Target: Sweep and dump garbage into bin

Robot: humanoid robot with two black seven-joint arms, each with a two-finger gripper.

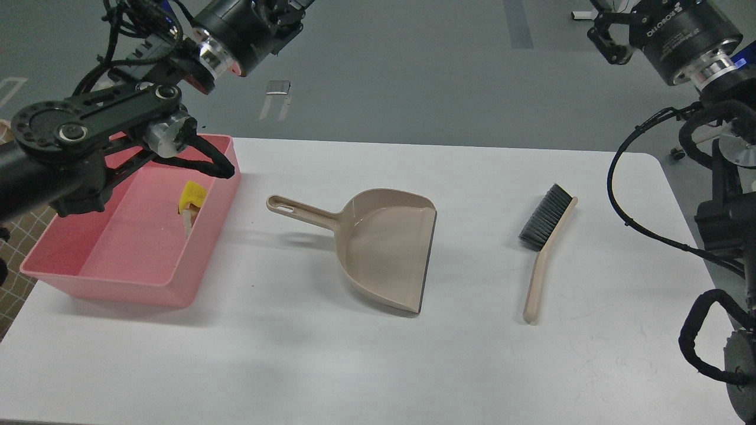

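The pink bin (112,286) stands at the table's left. Inside it, near its right wall, lie the yellow sponge piece (192,195) and, just below it, the white bread-like slice (188,219). The beige dustpan (387,248) lies empty at mid-table with its handle pointing left toward the bin. My left gripper (289,7) is raised high above the bin's far end, its fingers cut off by the top edge. My right gripper (608,38) is raised at the top right, far above the table, with only part of one finger showing.
A beige hand brush (546,236) with black bristles lies right of the dustpan, handle toward me. My left forearm (94,127) hangs over the bin's far left corner. A checked cloth (18,236) shows at the left edge.
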